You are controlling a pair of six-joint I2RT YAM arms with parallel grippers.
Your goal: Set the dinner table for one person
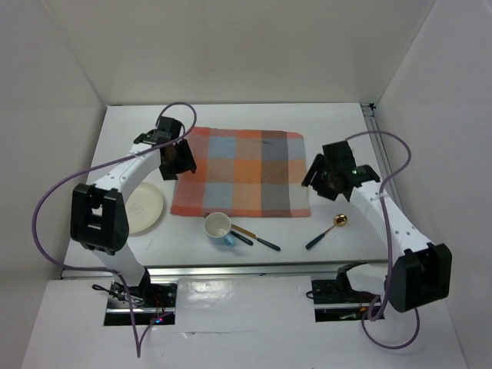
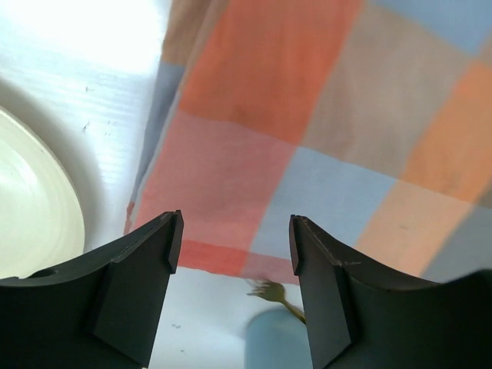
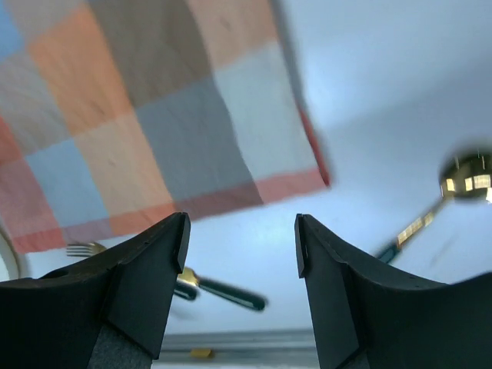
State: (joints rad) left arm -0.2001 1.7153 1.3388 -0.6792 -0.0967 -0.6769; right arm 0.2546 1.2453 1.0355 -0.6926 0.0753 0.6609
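The white dinner table (image 1: 254,115) carries an orange-and-grey checked cloth mat (image 1: 238,173) lying flat at its middle. A cream plate (image 1: 144,207) lies left of the mat. A light blue cup (image 1: 219,227) stands just below the mat's near edge, with a gold fork (image 1: 243,230) and a dark-handled knife (image 1: 261,241) beside it. A gold spoon (image 1: 329,229) with a dark handle lies to the right. My left gripper (image 1: 178,160) is open and empty over the mat's left edge (image 2: 231,177). My right gripper (image 1: 323,178) is open and empty over the mat's right edge (image 3: 154,100).
White walls enclose the table on the left, back and right. A metal rail (image 1: 246,269) runs along the near edge. In the right wrist view I see the spoon (image 3: 461,181), the knife handle (image 3: 231,292) and the fork tines (image 3: 84,248).
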